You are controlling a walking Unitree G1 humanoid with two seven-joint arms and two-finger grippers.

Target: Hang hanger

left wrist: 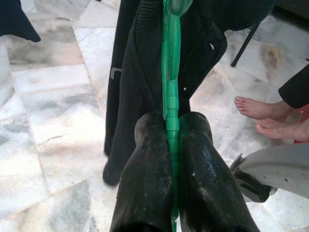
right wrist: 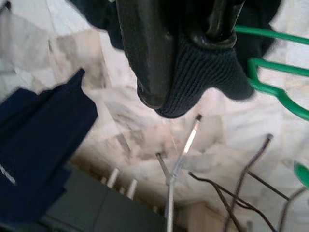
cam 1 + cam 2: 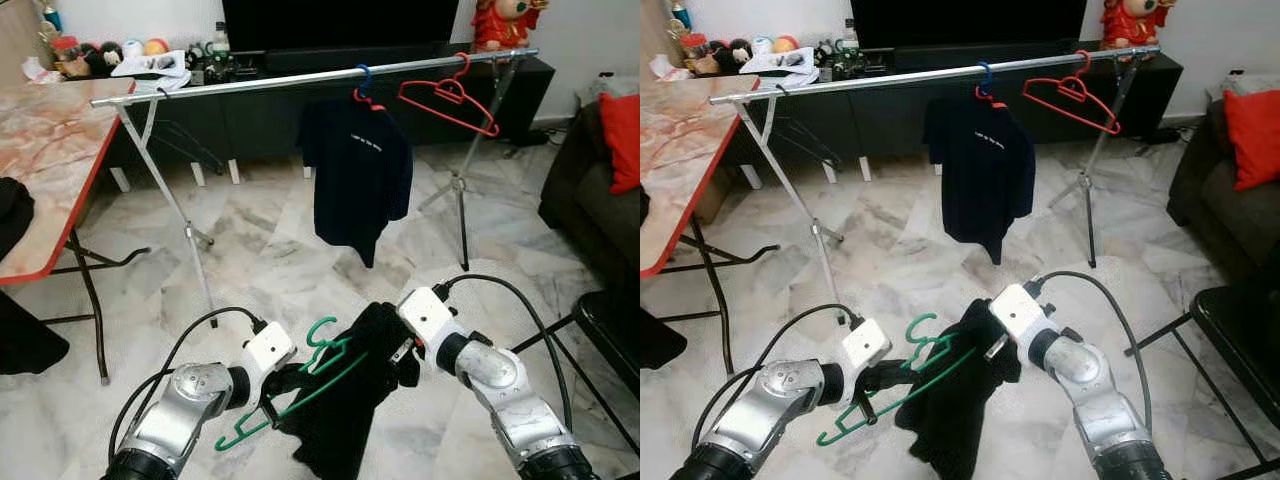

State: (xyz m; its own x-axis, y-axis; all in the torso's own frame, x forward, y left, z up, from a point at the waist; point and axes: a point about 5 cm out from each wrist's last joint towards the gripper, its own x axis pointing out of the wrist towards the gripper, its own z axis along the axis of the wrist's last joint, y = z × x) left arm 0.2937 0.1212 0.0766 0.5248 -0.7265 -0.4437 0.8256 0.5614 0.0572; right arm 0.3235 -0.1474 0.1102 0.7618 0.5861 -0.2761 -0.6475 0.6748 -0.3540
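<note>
**Green hanger and dark garment held low, rail ahead**

My left gripper (image 3: pixel 272 384) is clamped on the green hanger (image 3: pixel 320 375), low in the centre of the head views, well short of the silver rail (image 3: pixel 300 80) that runs across the upper part of the frame. My right gripper (image 3: pixel 405 352) is closed on a fold of the black garment (image 3: pixel 350 400) draped over that hanger.

I judge the hanger light and stiff but thin, so it could twist in a pinch taken on its arm; its hook (image 3: pixel 322 330) must stay free for the rail. The garment is soft knit, limp, and likely to slide off a slanted hanger, so holding it near the shoulder seems wise.

The left wrist view shows what the head views cannot: both black fingers (image 1: pixel 145 183) pressed flat against the green bar (image 1: pixel 170 72), and a person's bare feet (image 1: pixel 263 116) on the marble floor (image 1: pixel 43 121). The right wrist view shows the knitted cloth (image 2: pixel 198 72) bunched between my fingers. The head views alone give the rail, with a dark shirt (image 3: pixel 357 170) and a red hanger (image 3: pixel 445 100) already hung, and the table (image 3: pixel 50 150) at upper left.
</note>
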